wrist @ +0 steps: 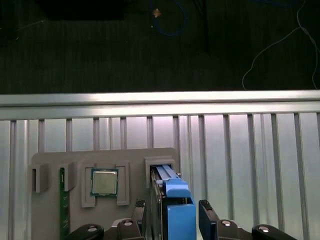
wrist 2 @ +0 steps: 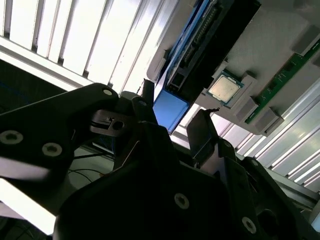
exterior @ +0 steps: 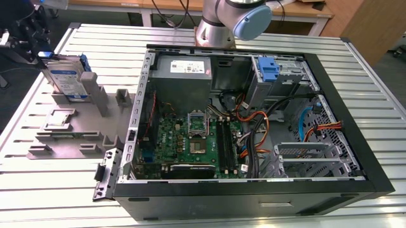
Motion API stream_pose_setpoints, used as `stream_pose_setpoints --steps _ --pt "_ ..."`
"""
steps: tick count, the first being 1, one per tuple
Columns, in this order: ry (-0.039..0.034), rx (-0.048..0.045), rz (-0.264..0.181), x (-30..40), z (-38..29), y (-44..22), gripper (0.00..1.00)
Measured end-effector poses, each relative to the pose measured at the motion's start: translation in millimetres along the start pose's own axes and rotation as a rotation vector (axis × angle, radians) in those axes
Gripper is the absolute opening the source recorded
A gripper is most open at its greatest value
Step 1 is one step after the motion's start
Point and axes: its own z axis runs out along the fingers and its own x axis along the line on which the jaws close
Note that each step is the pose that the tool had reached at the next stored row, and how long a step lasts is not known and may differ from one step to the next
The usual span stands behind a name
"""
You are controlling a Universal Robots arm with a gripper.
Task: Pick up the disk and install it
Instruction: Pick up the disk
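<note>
The black fingers (wrist: 207, 217) of the gripper (wrist: 174, 220) sit closest, parted and set astride the top end of the disk (wrist: 180, 200). In the second wrist view a sliver of light shows between one finger and the blue carrier, so I judge it is not clamped yet and carries nothing. The disk stands on edge in a slot of the grey holder (wrist: 50, 165) on the slatted table (wrist: 250, 150), its long axis pointing up into the gripper and its flat faces towards the fingers. The open computer case (exterior: 355, 180) lies well apart, towards the exterior view's right.
</note>
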Motion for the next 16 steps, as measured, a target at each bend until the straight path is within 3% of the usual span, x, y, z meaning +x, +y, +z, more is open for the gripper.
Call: stream_pose_setpoints --steps 8,16 --pt "0.0016 0.0053 -0.039 -0.1 4.6 -0.4 0.53" --pt "0.0016 0.0097 -0.045 -0.6 11.6 -0.3 0.53"
